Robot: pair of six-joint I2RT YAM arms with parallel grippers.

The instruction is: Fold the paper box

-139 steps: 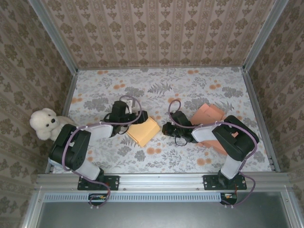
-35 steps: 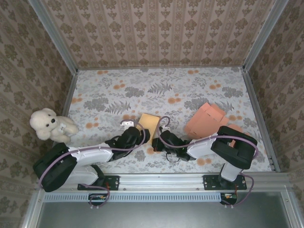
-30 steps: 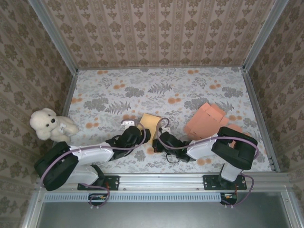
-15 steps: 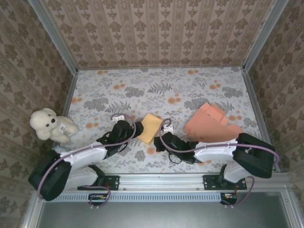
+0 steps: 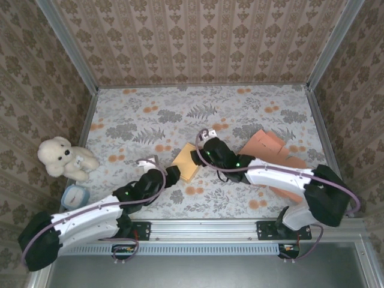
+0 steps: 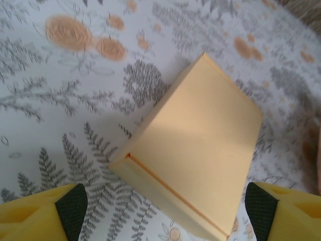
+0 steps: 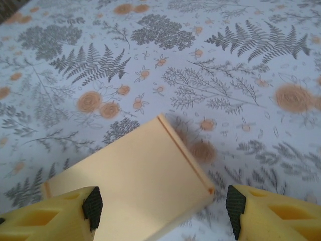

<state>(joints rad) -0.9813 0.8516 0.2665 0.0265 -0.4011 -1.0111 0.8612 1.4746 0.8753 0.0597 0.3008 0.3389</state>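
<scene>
Floral table (image 5: 240, 108), paper box (image 5: 185, 163) lying diagonally

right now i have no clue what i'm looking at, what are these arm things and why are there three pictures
Two robot arms are bolted at the near edge of a flowered table. The wide picture looks down from above; the two close-ups come from a camera on each wrist, so the yellow tips are each arm's own fingers. The left pincer and the right pincer both stand open, facing a yellow paper box, holding nothing. Flat orange cardboard lies to its right, a teddy bear at the left edge.
</scene>
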